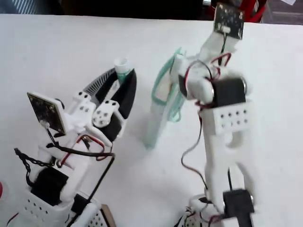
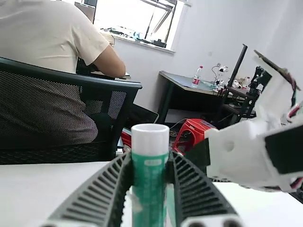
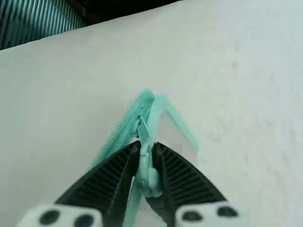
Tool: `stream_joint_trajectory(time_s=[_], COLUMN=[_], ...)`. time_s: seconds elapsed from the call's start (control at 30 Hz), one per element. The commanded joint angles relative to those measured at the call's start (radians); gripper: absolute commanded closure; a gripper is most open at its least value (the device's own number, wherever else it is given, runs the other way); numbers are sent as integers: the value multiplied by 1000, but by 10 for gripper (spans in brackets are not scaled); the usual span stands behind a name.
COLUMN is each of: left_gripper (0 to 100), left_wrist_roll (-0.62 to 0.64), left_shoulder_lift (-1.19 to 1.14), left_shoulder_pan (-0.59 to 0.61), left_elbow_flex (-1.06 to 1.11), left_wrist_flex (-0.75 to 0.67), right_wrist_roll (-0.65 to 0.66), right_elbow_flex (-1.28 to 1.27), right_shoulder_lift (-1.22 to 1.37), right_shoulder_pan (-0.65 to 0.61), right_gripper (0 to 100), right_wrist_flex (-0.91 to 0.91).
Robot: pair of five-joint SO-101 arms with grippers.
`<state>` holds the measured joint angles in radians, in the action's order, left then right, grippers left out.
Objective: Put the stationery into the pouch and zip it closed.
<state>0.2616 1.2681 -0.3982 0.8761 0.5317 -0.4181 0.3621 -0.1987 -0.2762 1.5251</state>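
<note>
Right wrist view: we see right end effector [image 3: 146, 153] pinched on zipper pull [image 3: 143, 135] of pouch [image 1: 158, 116], standing edge-up on tabletop [image 1: 71, 52]. Left end effector [image 2: 150, 163] clamps glue stick [image 2: 150, 184] nearby. Risk: stick may snag narrow mouth, toppling pouch.

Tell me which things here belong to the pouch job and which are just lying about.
Job: mint pouch; green white-capped stick, held in the left gripper; right gripper, shut on the pouch.
Lying about: black mesh chair; red stool; bottle on the far desk.
</note>
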Motion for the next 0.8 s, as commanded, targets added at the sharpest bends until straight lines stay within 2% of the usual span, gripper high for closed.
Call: stream_joint_trajectory(time_s=[0.0, 0.07, 0.17, 0.33, 0.53, 0.67, 0.77], left_gripper=[972, 972, 972, 972, 975, 973, 972], left_wrist_roll=[0, 0, 0, -5, 9, 126, 130], left_shoulder_lift=[12, 10, 5, -44, -306, -397, -409], left_shoulder_pan=[19, 12, -41, -130, -139, -185, -251], left_elbow_flex=[-17, -44, -94, -135, -169, -244, -258], left_wrist_flex=[-18, -83, -173, -201, -364, -377, -377], right_wrist_roll=[-34, -57, -120, -242, -250, -252, -252], right_elbow_flex=[341, 422, 414, 287, 169, 149, 146], right_shoulder_lift=[110, 165, 213, 216, 216, 223, 226], right_shoulder_pan=[5, 5, 7, 61, 114, 163, 197], right_gripper=[977, 980, 981, 981, 981, 981, 981], right_wrist_flex=[125, 182, 194, 194, 194, 193, 174])
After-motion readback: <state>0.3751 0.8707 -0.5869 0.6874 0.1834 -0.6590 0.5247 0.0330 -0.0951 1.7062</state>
